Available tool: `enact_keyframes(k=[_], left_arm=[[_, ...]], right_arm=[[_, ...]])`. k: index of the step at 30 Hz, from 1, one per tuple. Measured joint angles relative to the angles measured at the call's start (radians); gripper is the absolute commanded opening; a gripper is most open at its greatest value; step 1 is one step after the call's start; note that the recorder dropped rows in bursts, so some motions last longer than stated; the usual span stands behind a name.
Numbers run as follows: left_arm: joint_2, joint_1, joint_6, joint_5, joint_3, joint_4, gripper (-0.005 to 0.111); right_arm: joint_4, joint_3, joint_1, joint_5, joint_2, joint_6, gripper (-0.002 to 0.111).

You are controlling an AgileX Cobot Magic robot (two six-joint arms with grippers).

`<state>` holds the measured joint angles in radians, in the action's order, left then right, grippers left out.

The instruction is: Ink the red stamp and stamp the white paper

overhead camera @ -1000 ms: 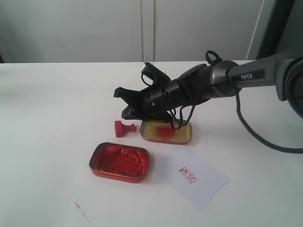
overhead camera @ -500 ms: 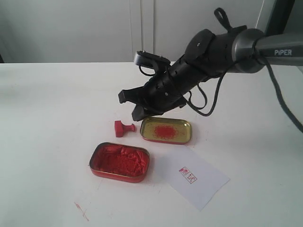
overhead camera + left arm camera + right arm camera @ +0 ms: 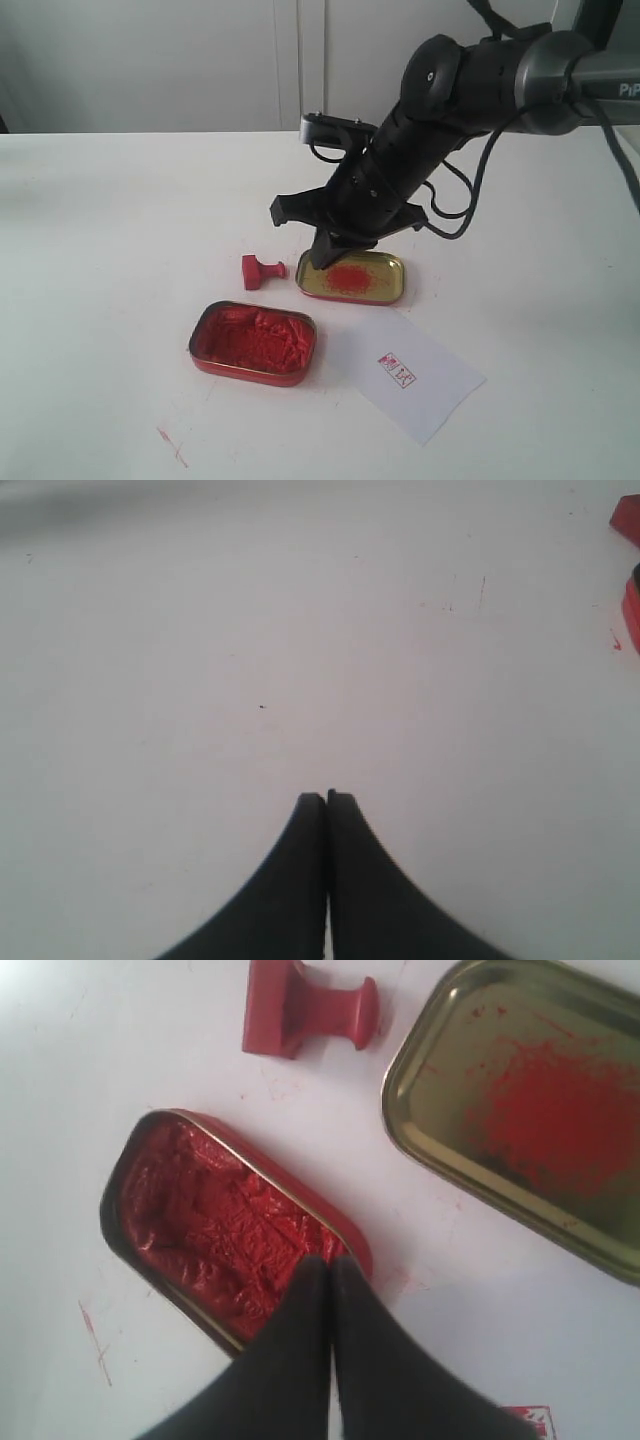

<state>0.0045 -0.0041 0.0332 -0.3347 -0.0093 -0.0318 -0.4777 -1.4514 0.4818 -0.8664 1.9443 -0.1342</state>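
The red stamp [image 3: 262,271] lies on its side on the table, left of the gold lid, with nothing holding it; it also shows in the right wrist view [image 3: 300,1008]. My right gripper [image 3: 320,255] hangs tilted downward over the lid's left end, a little right of the stamp and apart from it. Its jaws [image 3: 328,1263] are shut and empty. The white paper [image 3: 410,375] lies front right and carries a red seal print [image 3: 397,371]. My left gripper [image 3: 326,798] is shut over bare tabletop and does not appear in the exterior view.
An open red tin of ink paste [image 3: 253,342] sits in front of the stamp, also seen from the right wrist [image 3: 220,1225]. The gold lid [image 3: 351,277] has a red smear inside. A small red mark [image 3: 170,445] stains the table near the front edge.
The right arm has risen and swung right, away from the stamp, and its wrist now tips down over the gold lid. Stamp, tin, lid and paper have not moved.
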Motion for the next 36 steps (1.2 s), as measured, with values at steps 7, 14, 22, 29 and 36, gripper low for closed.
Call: enact_keyframes(k=[7,14,22,29,36], left_arm=[[0.0,0.0,0.0,0.0,0.0,0.0,0.0],[0.0,0.0,0.0,0.0,0.0,0.0,0.0],[0.0,0.0,0.0,0.0,0.0,0.0,0.0],[0.0,0.0,0.0,0.0,0.0,0.0,0.0],[0.0,0.0,0.0,0.0,0.0,0.0,0.0]], right_arm=[[0.011,0.0,-0.006,-0.02,0.0,0.045,0.0],[0.031,0.0,-0.052,-0.09,0.0,0.056,0.0],[0.148,0.0,-0.113,-0.206,0.0,0.063,0.0],[0.254,0.0,-0.139,-0.252,-0.009,0.117,0.0],[0.261,0.04,-0.221,-0.247,-0.056,0.153,0.0]])
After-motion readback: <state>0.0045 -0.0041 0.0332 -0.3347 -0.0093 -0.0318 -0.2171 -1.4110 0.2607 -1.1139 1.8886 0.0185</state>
